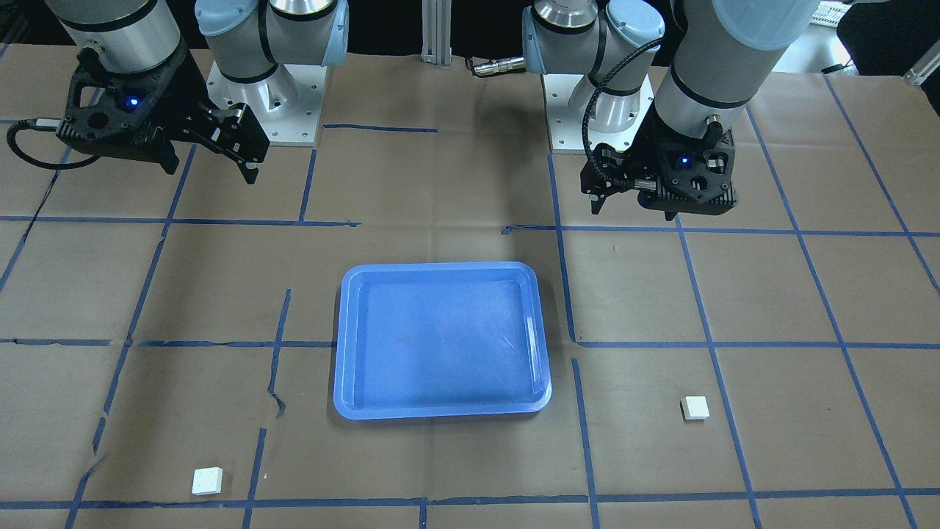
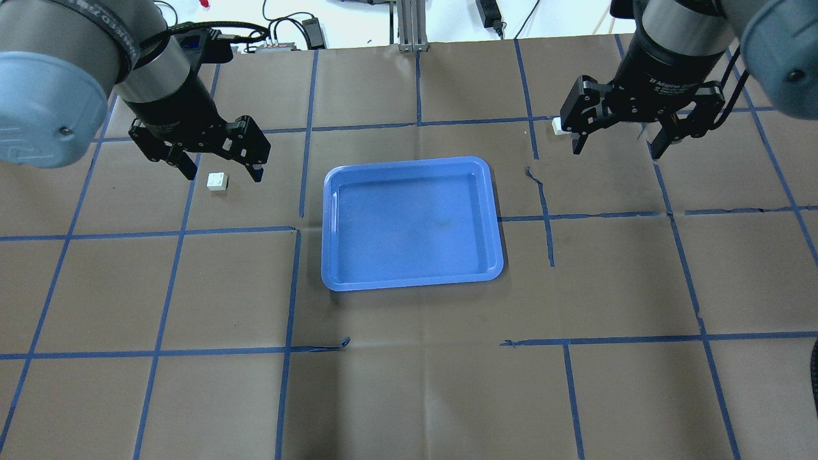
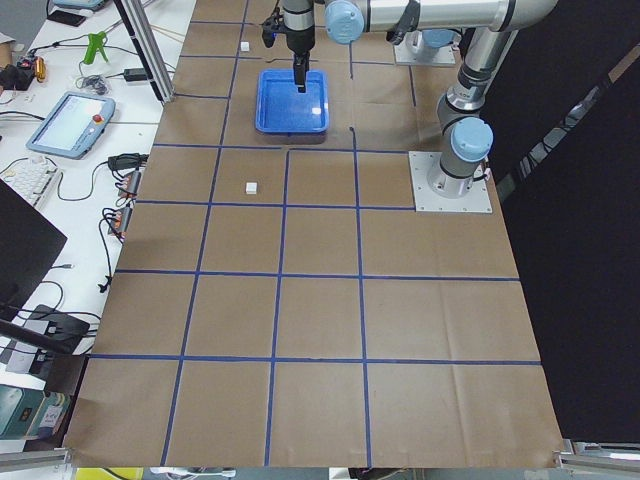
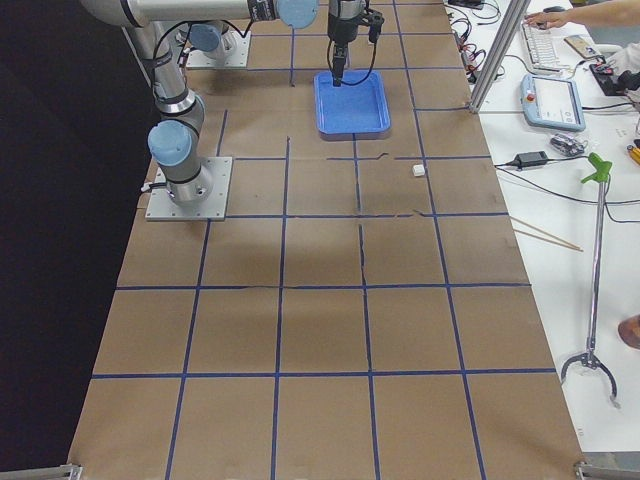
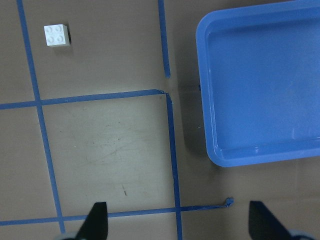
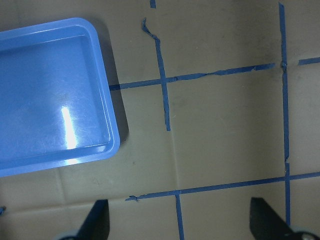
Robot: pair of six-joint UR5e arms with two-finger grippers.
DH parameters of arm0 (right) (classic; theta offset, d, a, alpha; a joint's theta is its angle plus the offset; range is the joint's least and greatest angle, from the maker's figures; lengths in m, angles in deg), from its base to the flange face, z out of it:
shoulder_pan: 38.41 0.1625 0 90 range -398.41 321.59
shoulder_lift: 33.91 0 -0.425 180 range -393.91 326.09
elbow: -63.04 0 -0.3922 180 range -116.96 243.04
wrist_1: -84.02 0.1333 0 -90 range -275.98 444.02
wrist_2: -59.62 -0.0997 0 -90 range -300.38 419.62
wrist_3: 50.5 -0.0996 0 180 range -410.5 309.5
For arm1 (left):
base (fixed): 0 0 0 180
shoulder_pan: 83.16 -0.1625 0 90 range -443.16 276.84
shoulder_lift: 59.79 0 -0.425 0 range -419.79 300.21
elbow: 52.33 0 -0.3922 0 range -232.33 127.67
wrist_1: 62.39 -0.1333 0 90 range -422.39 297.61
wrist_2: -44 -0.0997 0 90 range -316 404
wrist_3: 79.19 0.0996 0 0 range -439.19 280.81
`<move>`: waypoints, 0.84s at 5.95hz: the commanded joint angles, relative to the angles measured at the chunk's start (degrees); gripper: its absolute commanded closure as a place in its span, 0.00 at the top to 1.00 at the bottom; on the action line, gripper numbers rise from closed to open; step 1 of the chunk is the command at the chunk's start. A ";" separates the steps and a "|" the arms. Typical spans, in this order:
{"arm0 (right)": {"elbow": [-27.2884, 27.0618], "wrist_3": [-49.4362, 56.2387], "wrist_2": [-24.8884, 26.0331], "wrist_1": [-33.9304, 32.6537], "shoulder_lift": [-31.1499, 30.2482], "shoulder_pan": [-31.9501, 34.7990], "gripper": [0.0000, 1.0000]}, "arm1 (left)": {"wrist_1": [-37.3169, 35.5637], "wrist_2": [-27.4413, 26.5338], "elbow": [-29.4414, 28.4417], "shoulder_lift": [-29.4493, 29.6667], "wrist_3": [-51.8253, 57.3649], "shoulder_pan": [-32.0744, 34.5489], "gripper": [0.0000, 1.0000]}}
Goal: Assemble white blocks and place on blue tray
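Both arms are hanging above the desk [image 1: 440,184], one on each side of the blue tray [image 2: 332,223], and neither is touching anything. The left hand [image 5: 179,220] has its two fingers spread wide apart with only brown paper showing between them. The right hand [image 2: 617,152] is the same: fingers wide, holding nothing.

The two white blocks haven't been joined. They lie well apart, both on the desk outside the tray, on opposite sides of it. The left-side block [image 5: 56,35] sits flat with its four studs facing up, inside one of the squares marked out by the blue tape lines [image 1: 771,345]. In the left wrist view it's up in the top left corner, with a corner of the tray filling the right side, so the hand isn't directly over it. The overhead view makes that hand look like it's right on top of the block, but the front view shows the block lying out toward the far edge from the robot, with the hand closer to the base.

The right-side block [image 1: 207,481] is also flat on the paper on the far side from the robot. In the overhead view it's partly tucked behind the right hand. The right wrist view doesn't catch it, just the tray corner and tape.

The tray sits about mid-desk between the two arms.
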 commanded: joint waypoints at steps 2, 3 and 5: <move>-0.09 0.00 0.00 0.02 0.04 0.00 1.00 | 0.61 0.06 0.12 0.09 -0.17 -0.09 0.99; -0.09 0.00 0.09 0.02 0.04 -0.09 1.00 | 1.22 -0.03 0.29 1.57 0.17 -0.09 0.99; -0.09 0.00 0.26 -0.07 0.04 -0.09 1.00 | 4.73 0.15 -1.55 1.67 -0.17 -2.09 0.99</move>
